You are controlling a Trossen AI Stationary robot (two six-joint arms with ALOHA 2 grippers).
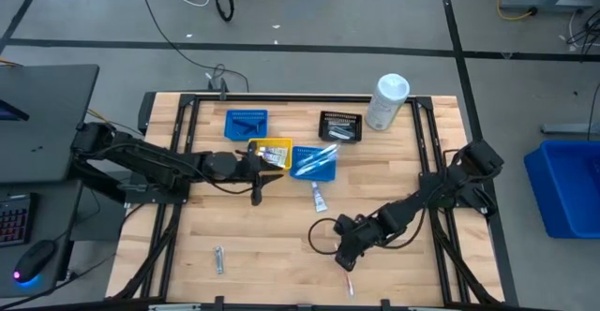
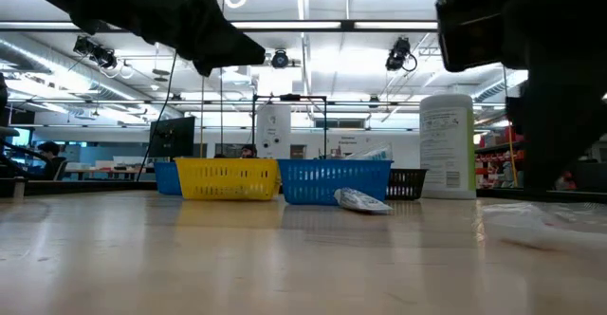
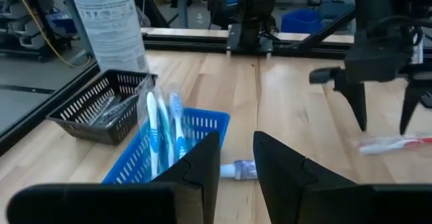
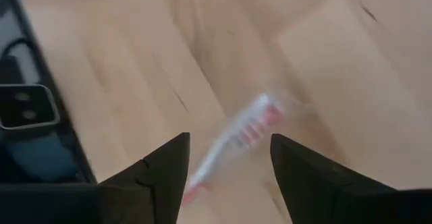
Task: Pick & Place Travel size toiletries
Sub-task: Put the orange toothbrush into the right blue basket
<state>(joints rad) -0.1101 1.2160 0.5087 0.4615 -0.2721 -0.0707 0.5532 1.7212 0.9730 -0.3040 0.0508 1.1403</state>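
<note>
Overhead layout: a wooden desk (image 1: 281,236) carries four small bins in a cluster toward its far side. The blue bin (image 1: 315,162) serves as the landmark here. Touching its left side stands a yellow bin (image 1: 270,152); farther left and toward the far edge sits a second blue bin (image 1: 247,123); toward the far edge on the right sits a black bin (image 1: 339,125), with a large white canister (image 1: 386,101) just beyond that.

The landmark bin holds packaged blue toothbrushes (image 3: 164,126), which stand tilted against its wall. A white-and-blue mini tube (image 1: 319,197) lies on the desk just in front of this bin, toward the near edge. A red-and-white toothbrush (image 1: 349,280) lies well apart from the bin, close to the near edge of the desk. A small silvery item (image 1: 218,259) lies alone on the near left part of the desk, also well apart from the bin.

The left pincer (image 1: 255,191) hangs just left of the landmark bin, in front of the yellow bin, with its fingers (image 3: 202,163) apart and nothing between them. The right pincer (image 1: 345,255) is poised over the red-and-white toothbrush, far in front of the landmark bin; its fingers (image 4: 165,163) are spread, and the toothbrush shows on the desk in the gap between them, not gripped.

The black bin contains silvery packets (image 3: 108,109).
</note>
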